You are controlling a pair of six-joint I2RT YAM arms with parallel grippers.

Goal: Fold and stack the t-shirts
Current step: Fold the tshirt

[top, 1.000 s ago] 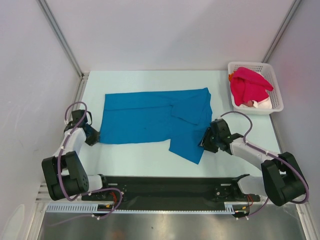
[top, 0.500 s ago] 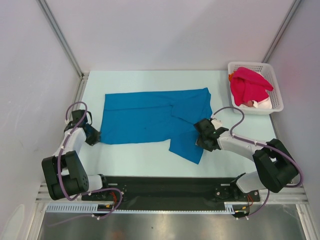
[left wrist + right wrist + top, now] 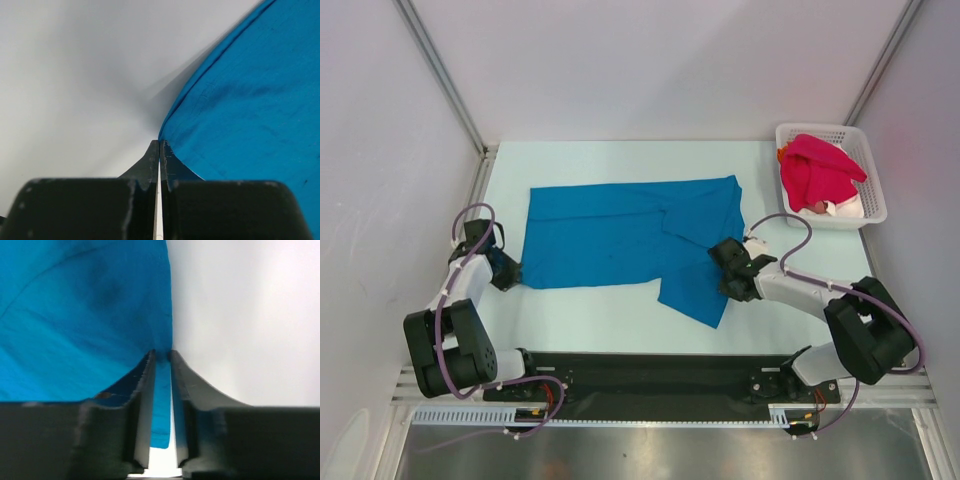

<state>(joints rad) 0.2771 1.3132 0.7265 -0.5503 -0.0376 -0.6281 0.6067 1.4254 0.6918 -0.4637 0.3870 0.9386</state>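
A: From above, what is seen to have changed?
B: The right gripper (image 3: 725,280) has been narrowed onto the blue t-shirt (image 3: 620,238), whose right edge lies at its tips.

A: And the left wrist view?
B: The left gripper (image 3: 159,144) is pressed shut, the shirt's corner caught at its tips.

A: The right wrist view?
B: Cloth is seen between nearly closed jaws; a fold can likely be started.

The blue t-shirt (image 3: 625,235) is covering mid-table, the basket (image 3: 870,205) is blocking the far right corner, bare table (image 3: 610,160) is lying behind
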